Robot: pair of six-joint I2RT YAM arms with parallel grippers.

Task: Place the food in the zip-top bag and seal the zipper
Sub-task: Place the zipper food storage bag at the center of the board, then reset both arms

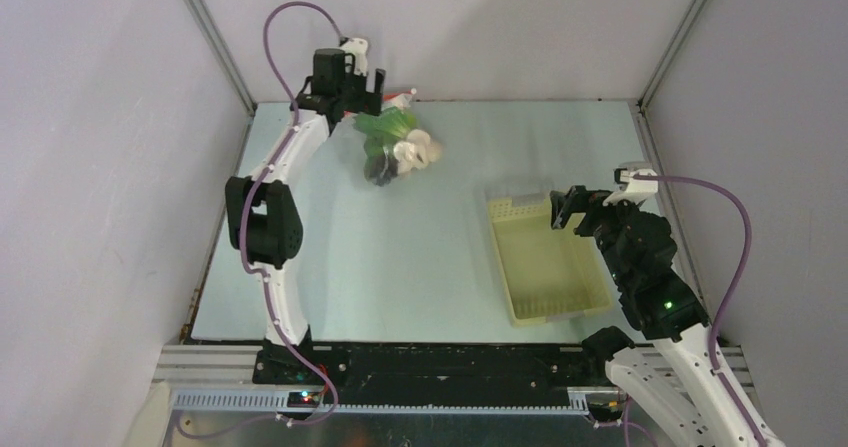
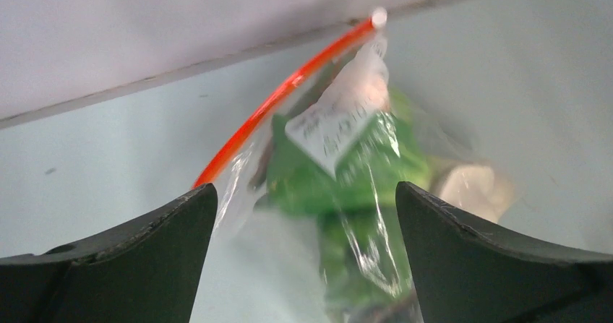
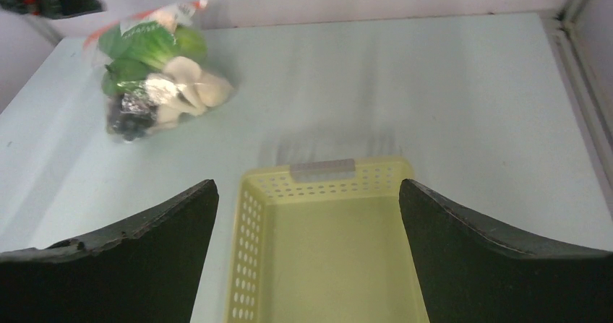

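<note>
The zip-top bag (image 1: pixel 398 149), with the food (image 3: pixel 170 77) inside, rests far-left on the worktop (image 1: pixel 400 267), at five o'clock of the nearer left claw (image 2: pixel 303 196) (fingers apart, empty). In the wrist view its zipper (image 2: pixel 285 88) runs seven to one o'clock. The right claw (image 3: pixel 307 193), likewise apart, hangs well away.

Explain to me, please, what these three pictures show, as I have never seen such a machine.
Two robot arms stand at the near edge of a table. One picture looks down from above; the other two come from cameras on each wrist. The left hand, open, reaches to the far edge, at a clear bag filled with vegetables, with an orange zipper. The right hand, also open, hovers over a yellow basket. Neither hand holds anything.
</note>
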